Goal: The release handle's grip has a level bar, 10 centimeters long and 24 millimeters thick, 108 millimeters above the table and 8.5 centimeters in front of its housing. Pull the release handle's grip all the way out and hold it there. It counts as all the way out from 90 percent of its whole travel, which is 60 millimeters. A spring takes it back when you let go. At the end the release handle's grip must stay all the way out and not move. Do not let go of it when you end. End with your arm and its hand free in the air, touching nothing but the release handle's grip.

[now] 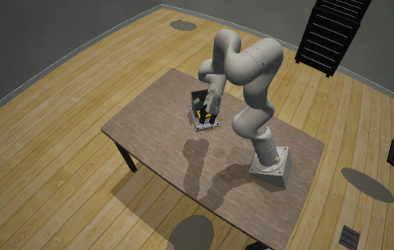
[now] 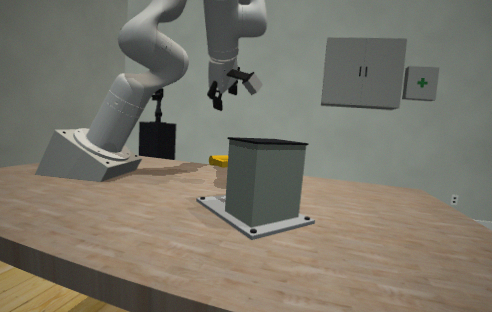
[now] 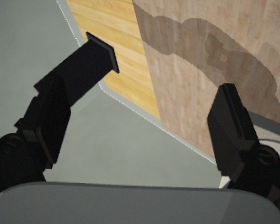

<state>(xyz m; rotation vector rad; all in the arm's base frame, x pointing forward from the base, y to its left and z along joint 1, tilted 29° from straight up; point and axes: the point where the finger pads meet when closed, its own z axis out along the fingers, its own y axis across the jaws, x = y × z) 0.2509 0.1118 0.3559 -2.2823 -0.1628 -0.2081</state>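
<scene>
The release handle's grey housing (image 2: 265, 182) with a black top stands on a bolted plate (image 2: 254, 218) in the middle of the table. The yellow grip (image 2: 218, 160) sticks out behind the housing toward the arm's base; only its end shows. In the overhead view the housing (image 1: 195, 97) and the yellow grip (image 1: 198, 112) lie partly under my hand. My gripper (image 2: 219, 96) hangs well above the grip, open and empty. In the wrist view the two black fingers stand wide apart over table edge and floor; the handle is out of that view.
The arm's base (image 2: 85, 155) is bolted on the table behind the housing. A dark stand (image 2: 157, 139) is on the floor beyond the table. A wall cabinet (image 2: 363, 72) hangs far behind.
</scene>
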